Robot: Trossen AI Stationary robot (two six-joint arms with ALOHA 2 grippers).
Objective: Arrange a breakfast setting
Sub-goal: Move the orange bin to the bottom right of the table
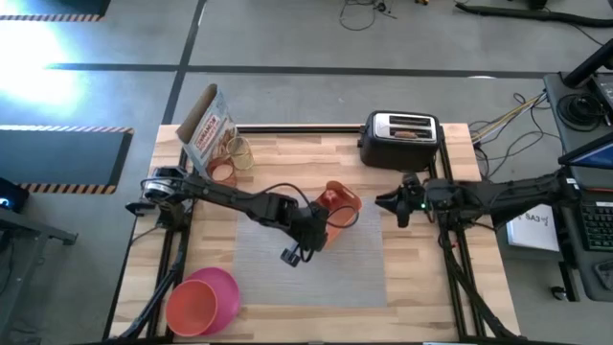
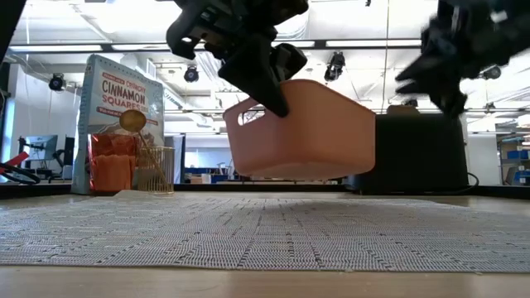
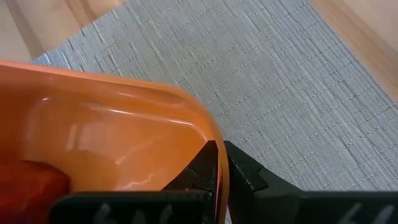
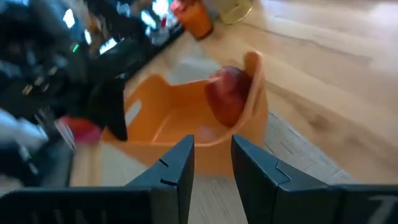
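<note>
- High view: left gripper clamps the tray rim over the mat; plate sits off the mat's corner.
- Low view: tray hangs clear above the mat.
- Right wrist view: right gripper, narrowly parted, empty, faces the apple in the tray.

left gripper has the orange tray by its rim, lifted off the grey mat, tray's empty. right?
Not empty. The left gripper does clamp the orange tray by its rim, and the low view shows it lifted clear of the grey mat, but the right wrist view shows a red apple inside.
</note>
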